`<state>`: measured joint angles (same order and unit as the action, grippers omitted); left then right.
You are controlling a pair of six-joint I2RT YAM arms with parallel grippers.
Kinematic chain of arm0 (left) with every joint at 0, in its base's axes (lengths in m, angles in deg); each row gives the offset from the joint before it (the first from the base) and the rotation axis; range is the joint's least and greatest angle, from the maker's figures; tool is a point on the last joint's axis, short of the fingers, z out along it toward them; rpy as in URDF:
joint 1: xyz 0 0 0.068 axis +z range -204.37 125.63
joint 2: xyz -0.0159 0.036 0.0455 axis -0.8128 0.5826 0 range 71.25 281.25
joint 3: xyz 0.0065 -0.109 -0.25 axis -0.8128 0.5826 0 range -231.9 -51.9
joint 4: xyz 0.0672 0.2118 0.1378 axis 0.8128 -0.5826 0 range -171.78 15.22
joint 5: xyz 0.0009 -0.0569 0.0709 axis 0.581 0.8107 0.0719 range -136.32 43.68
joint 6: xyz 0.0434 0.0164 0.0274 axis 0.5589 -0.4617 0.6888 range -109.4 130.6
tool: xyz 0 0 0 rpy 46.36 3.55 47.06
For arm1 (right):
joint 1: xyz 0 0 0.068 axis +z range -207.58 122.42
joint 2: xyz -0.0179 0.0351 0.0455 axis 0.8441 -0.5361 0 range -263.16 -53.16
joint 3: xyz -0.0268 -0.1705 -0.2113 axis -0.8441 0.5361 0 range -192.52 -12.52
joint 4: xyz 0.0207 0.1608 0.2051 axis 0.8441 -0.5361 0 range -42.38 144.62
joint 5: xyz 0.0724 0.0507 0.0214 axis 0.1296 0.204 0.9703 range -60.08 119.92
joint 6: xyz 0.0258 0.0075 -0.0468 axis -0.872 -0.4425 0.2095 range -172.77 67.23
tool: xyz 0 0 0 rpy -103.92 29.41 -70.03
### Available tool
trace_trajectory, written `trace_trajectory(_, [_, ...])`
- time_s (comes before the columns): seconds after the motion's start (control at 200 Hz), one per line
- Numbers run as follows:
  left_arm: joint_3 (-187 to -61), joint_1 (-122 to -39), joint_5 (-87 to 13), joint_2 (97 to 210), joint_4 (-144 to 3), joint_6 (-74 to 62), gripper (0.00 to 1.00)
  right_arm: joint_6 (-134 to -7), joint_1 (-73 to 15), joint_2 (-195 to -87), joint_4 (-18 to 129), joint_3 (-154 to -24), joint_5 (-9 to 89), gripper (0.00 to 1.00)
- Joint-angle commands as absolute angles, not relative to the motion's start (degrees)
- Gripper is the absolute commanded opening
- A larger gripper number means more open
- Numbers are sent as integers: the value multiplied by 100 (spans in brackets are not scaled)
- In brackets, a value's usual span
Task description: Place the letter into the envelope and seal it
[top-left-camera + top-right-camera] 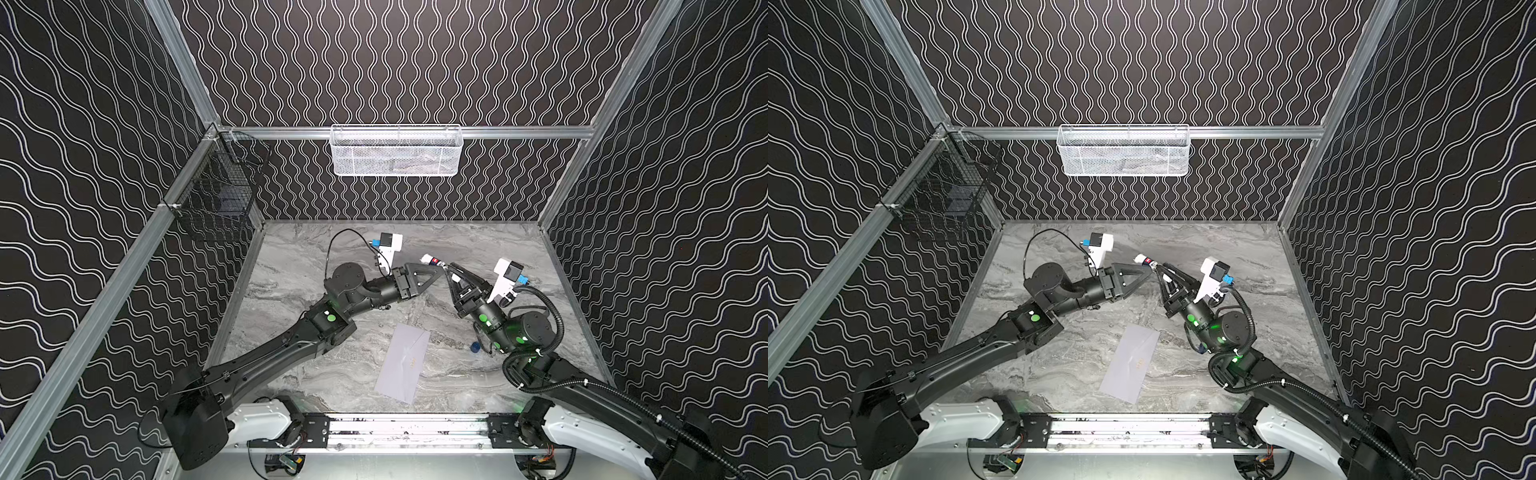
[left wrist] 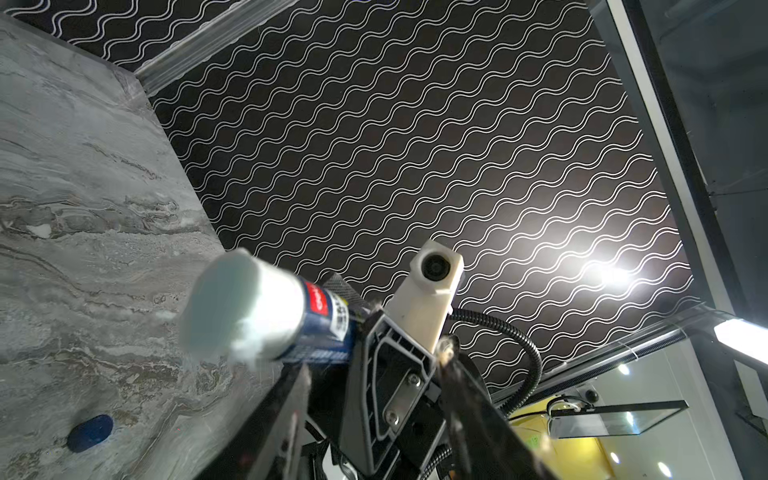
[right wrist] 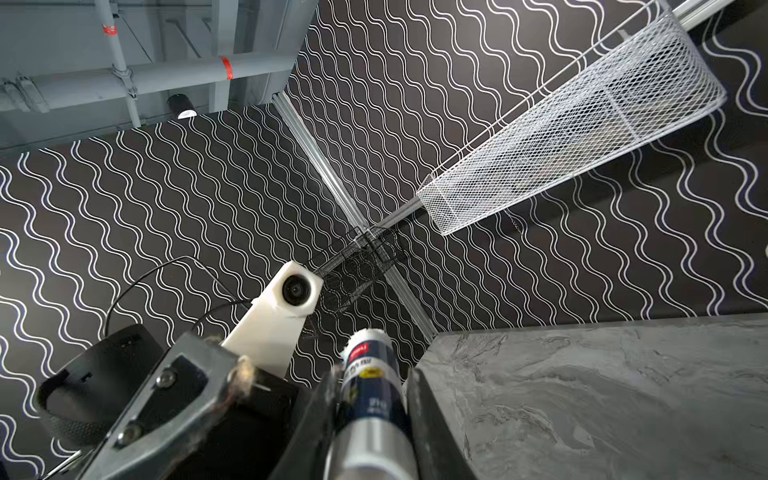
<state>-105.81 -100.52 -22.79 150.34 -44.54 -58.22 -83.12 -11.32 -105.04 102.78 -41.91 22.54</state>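
On your grey marbled tabletop point(image 1: 291, 266) the pale grey-lavender paper envelope point(image 1: 402, 363) lies flat near the front, flap down. Your left gripper point(image 1: 439, 271) has its jaws partly apart and empty, just beside the right gripper point(image 1: 448, 269), which clamps a blue-labelled glue stick point(image 1: 432, 261); a small blue cap point(image 1: 475, 346) lies nearby

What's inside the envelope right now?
Nothing shows. The envelope lies flat on the table with its flap folded over, so the inside is covered and its contents cannot be seen.
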Motion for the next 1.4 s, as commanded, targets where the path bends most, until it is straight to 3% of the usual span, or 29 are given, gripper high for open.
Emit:
trace_trajectory(0.0, [-10617, -9993, -2460, 14965, -4315, -5691, 53, -8152, -1035, -10542, 10451, -4144, 2245, 0])
trace_trajectory(0.265, [-10511, -9948, -2453, 14972, -4208, -5776, 54, -7655, -660, -10475, 10483, -4018, 1589, 0])
trace_trajectory(0.49, [-10385, -9952, -2457, 14843, -4345, -5792, 72, -6848, -660, -10312, 10883, -4089, 1320, 0])
trace_trajectory(0.686, [-10595, -10046, -2189, 15237, -3940, -5948, 72, -6879, -523, -10695, 11483, -4137, 1547, 0])
trace_trajectory(1.396, [-10569, -9990, -2303, 15036, -3992, -5821, 25, -6947, -147, -10977, 11211, -3914, 1440, 0])
